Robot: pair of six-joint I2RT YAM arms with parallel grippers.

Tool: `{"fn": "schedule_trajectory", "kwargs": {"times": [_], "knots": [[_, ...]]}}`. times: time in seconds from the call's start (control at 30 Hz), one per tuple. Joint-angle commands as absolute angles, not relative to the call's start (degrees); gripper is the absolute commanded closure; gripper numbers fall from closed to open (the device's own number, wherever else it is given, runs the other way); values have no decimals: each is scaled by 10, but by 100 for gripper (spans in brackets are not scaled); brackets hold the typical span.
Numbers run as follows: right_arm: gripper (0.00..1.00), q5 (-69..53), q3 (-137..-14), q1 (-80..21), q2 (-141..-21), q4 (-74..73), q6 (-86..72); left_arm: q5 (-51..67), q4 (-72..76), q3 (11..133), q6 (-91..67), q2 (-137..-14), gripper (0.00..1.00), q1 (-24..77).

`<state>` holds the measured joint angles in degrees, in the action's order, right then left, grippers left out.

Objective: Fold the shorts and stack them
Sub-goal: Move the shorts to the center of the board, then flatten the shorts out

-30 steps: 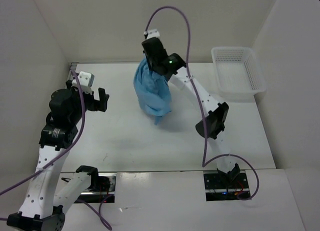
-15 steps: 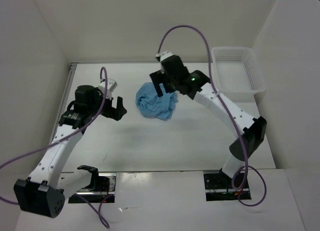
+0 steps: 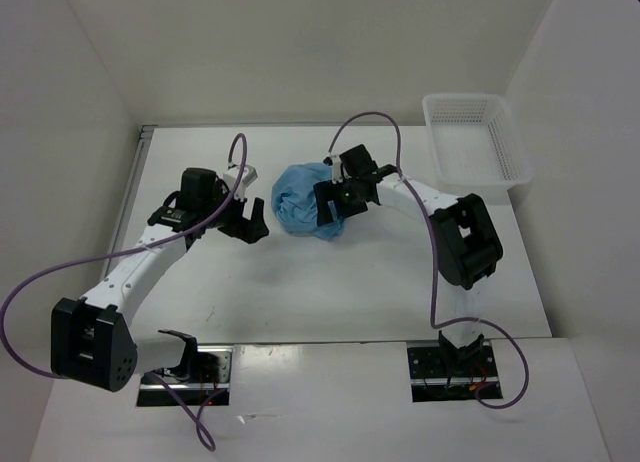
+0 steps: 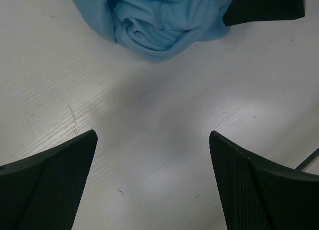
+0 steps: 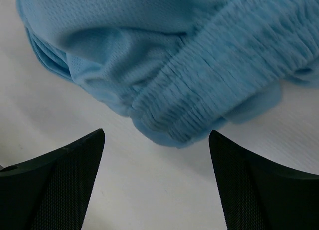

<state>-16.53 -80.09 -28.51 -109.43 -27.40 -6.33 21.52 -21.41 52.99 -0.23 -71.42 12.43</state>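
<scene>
Lying bunched, shorts (image 3: 300, 200) sit btwn L claw (image 3: 254, 225), R claw (image 3: 330, 208); both spread.

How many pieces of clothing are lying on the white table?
1: light sky-blue soft fabric shorts, crumpled in a heap left of the white plastic mesh basket. The heap could hide another piece.

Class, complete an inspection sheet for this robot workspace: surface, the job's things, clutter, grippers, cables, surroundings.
Surface: white table, faintly scratched.
Job's things: light sky-blue fabric shorts, crumpled in a heap mid-table, unfolded, gathered waistband showing.
Clutter: white plastic mesh basket at the far right corner; nothing seen inside.
Grippers: left gripper open, just left of the shorts, apart from them; right gripper open at the heap's right edge, holding nothing.
Cables: purple cables, one looping from each arm, off the shorts.
Surroundings: plain white walls on three sides.
</scene>
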Motion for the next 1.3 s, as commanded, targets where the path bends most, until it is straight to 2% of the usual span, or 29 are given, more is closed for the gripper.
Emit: {"fn": "schedule_trajectory", "kwargs": {"times": [0.0,0.07,0.13,0.17,0.2,0.27,0.3,0.33,0.4,0.5,0.6,0.73,0.83,1.1,1.27], "knots": [[11,-217,-817,-289,-1111,-189,-97,219,-198,534,0,-711,0,124],[11,-217,-817,-289,-1124,-183,-104,214,-198,533,0,-711,0,124],[19,-222,-829,-289,-1140,-171,-104,214,-198,533,0,-711,0,124],[26,-222,-829,-289,-1140,-171,-104,214,-192,533,0,-711,0,124],[46,-222,-838,-294,-1147,-171,-104,214,-192,533,0,-711,0,124],[74,-216,-851,-294,-1147,-171,-104,208,-186,533,0,-711,0,124],[94,-216,-866,-301,-1147,-171,-98,208,-186,533,0,-711,0,124],[100,-222,-878,-301,-1140,-177,-83,208,-186,533,0,-711,0,124],[100,-246,-920,-301,-1121,-202,-69,200,-186,528,0,-703,0,124],[100,-346,-974,-306,-1065,-226,-77,165,-186,528,0,-686,0,124],[100,-411,-987,-306,-1006,-212,-148,132,-181,528,0,-660,0,124],[100,-430,-963,-300,-956,-172,-279,106,-176,545,0,-653,0,124],[100,-401,-965,-286,-943,-162,-359,98,-176,562,0,-653,0,124],[100,-253,-1233,-286,-1021,-271,-418,148,-201,641,0,-695,0,124],[100,-199,-1237,-286,-1051,-294,-397,228,-197,643,0,-736,0,132]]}}
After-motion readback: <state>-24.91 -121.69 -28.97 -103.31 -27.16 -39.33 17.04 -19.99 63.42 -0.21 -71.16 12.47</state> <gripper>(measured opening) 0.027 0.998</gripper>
